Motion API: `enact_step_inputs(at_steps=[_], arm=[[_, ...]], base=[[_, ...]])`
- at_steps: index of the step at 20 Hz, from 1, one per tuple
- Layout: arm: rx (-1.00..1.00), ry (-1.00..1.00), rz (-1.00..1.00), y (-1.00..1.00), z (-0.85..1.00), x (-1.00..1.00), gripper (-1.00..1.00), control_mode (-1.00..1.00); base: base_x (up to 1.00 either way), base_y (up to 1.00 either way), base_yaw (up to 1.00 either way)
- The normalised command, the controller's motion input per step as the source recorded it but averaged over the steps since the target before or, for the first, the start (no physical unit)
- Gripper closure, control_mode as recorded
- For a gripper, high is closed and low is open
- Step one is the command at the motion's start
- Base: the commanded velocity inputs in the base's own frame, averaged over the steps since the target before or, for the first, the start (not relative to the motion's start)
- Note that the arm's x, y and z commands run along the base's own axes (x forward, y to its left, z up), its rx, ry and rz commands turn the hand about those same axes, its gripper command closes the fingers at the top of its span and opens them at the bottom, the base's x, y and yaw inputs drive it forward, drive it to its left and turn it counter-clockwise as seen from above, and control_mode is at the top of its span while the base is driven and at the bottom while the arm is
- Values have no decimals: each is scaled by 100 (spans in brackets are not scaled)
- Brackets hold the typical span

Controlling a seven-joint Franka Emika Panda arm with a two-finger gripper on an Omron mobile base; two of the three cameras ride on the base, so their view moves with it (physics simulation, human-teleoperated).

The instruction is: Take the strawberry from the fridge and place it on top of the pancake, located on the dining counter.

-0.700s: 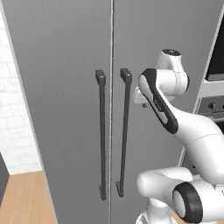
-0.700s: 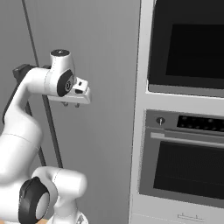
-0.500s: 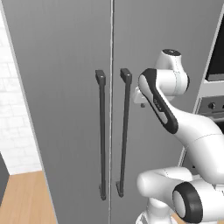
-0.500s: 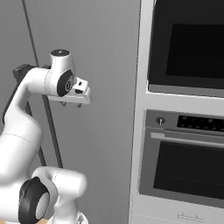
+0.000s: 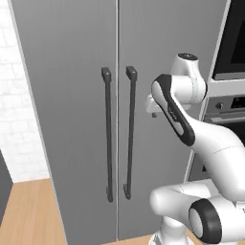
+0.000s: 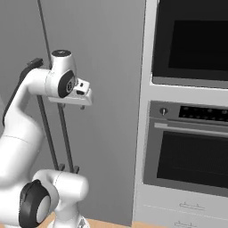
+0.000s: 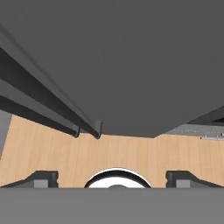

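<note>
Meanwhile fridge (image 5: 72, 119) doors shut (contents hidden), fingers (image 7: 41, 178) spread.

One fridge (image 5: 72, 119), two doors, two dark bar handles (image 5: 130, 131) side by side; right of it, two ovens (image 6: 189, 151) stacked.

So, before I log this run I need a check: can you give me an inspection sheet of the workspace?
Surface: wood floor below; no counter seen.
Job's things: fridge shut, both handles untouched; strawberry and pancake nothing seen.
Clutter: nothing seen.
Grippers: gripper open, empty, looking down along the fridge door, apart from the handles.
Cables: nothing seen.
Surroundings: stacked ovens right of the fridge, white brick wall on its left.
</note>
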Motion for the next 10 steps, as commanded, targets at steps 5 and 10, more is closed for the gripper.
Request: enact_step_inputs(at_steps=[5,10], arm=[[0,0,0,0,0,0,-100,100],[0,0,0,0,0,0,-100,100]], base=[[-2,56,-5],[-7,49,-11]])
